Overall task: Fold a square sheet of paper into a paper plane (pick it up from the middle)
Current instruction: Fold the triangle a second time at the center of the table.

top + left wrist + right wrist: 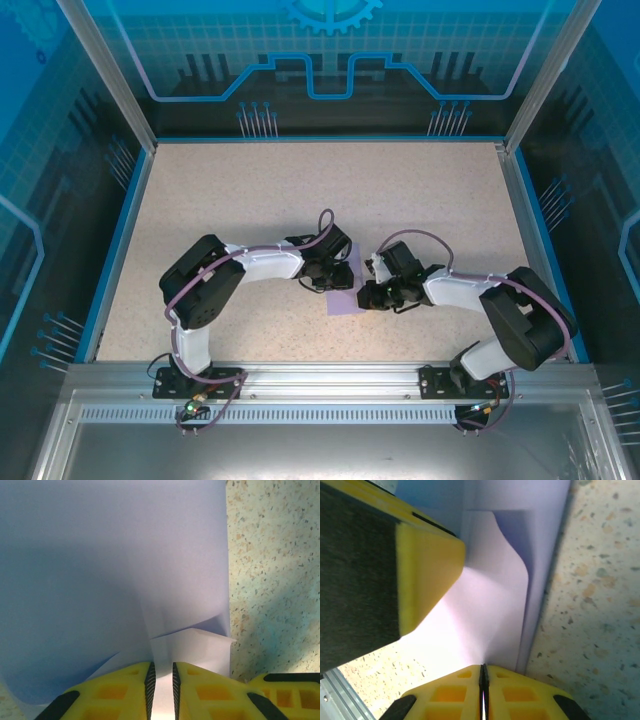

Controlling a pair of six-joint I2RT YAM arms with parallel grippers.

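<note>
sheet: square sheet of paper (346, 300) near-centre on table (300, 200), partly folded
right gripper (483, 672): together, pinching its edge
left gripper (162, 680): narrow slit, flap inside; grip unclear
technique: likely anchor right; align edges; press crease flat

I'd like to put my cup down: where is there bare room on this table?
Bare: the table's far half, from the arms to the back wall, and the near left corner beside the left arm. Crowded: the near middle, where both arms meet over the paper.
</note>
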